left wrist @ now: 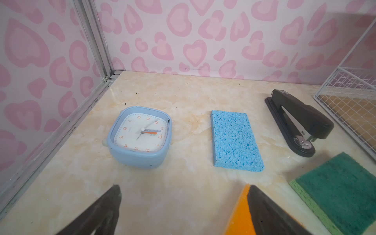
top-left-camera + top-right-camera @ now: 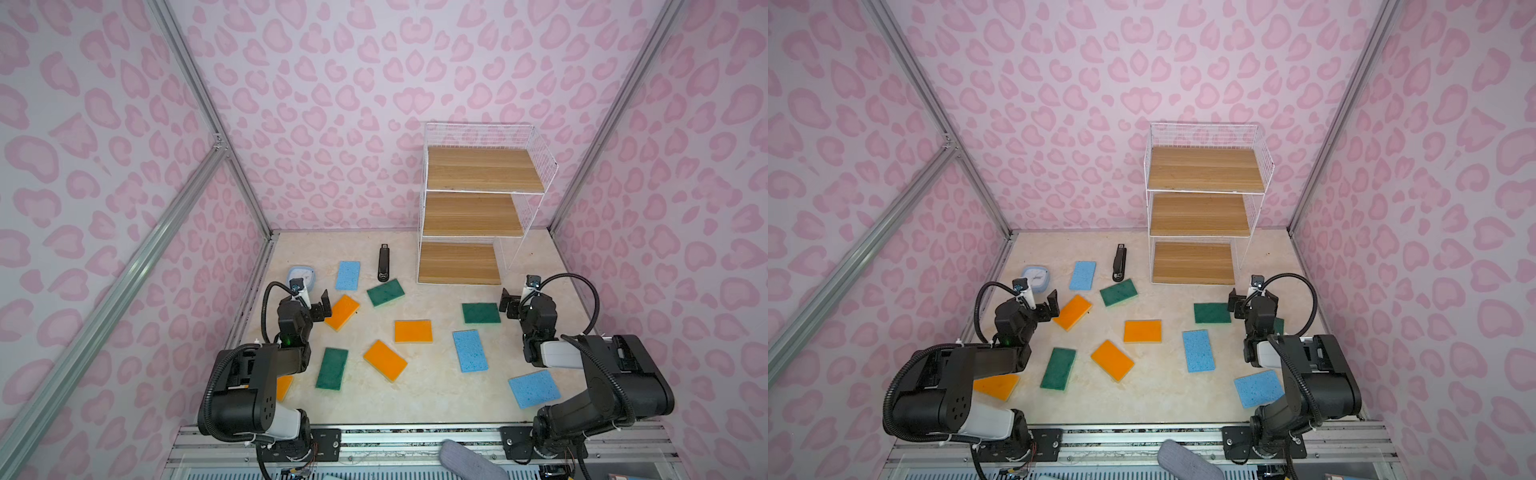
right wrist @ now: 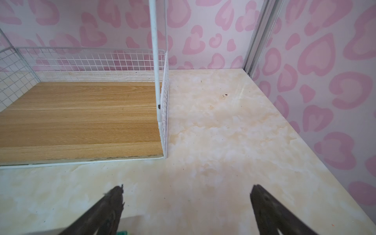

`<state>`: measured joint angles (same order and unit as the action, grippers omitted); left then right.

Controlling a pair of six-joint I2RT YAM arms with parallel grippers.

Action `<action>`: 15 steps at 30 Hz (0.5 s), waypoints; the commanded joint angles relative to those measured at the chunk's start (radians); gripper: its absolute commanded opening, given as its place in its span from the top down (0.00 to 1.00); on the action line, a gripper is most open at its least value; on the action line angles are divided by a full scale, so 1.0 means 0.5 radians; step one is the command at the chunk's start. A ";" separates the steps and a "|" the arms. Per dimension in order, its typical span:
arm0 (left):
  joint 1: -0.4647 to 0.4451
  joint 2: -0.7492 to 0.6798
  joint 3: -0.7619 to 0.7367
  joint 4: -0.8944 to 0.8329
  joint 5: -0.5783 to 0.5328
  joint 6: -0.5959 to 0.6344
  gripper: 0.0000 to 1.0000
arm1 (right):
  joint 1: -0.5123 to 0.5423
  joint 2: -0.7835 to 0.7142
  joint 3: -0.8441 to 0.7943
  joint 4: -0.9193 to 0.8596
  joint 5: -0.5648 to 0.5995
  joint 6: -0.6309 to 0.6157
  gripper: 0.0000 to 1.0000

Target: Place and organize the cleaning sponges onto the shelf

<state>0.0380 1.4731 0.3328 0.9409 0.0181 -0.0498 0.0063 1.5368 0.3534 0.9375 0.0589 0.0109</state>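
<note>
Left pincer (image 1: 184, 187) spread wide, empty, partly over orange sponge (image 1: 238, 213); right pincer (image 3: 188, 186) wide apart, empty, near shelf (image 3: 81, 114).

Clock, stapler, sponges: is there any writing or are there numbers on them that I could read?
"1" through "12": orange numerals around the clock face.
Label at the rear end of the stapler: too blurred to read.
Nothing else in these views shows readable writing.

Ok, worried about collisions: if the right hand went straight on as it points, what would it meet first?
Likely the near corner post of the shelf, in line with one finger of the right hand; its middle faces bare table. Depth is unclear.
</note>
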 commanded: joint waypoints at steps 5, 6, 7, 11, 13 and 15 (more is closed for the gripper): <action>0.001 -0.001 0.011 0.038 -0.012 0.014 0.02 | 0.000 0.003 0.006 -0.002 -0.001 0.009 0.02; 0.003 -0.001 0.012 0.039 -0.014 0.014 0.02 | 0.002 0.001 0.006 0.002 -0.003 0.009 0.01; 0.002 -0.001 0.011 0.039 -0.012 0.014 0.02 | 0.000 0.003 0.006 0.000 0.000 0.009 0.01; 0.002 -0.001 0.011 0.039 -0.013 0.011 0.02 | 0.000 -0.002 0.002 0.003 0.015 0.024 0.01; 0.002 -0.001 0.012 0.038 -0.012 0.012 0.02 | 0.000 0.000 0.002 0.002 0.020 0.024 0.01; 0.004 -0.001 0.009 0.038 -0.012 0.011 0.02 | -0.002 0.000 0.002 0.003 0.020 0.026 0.01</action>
<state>0.0380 1.4731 0.3328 0.9409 0.0181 -0.0498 0.0063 1.5368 0.3534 0.9375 0.0597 0.0154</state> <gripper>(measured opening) 0.977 0.986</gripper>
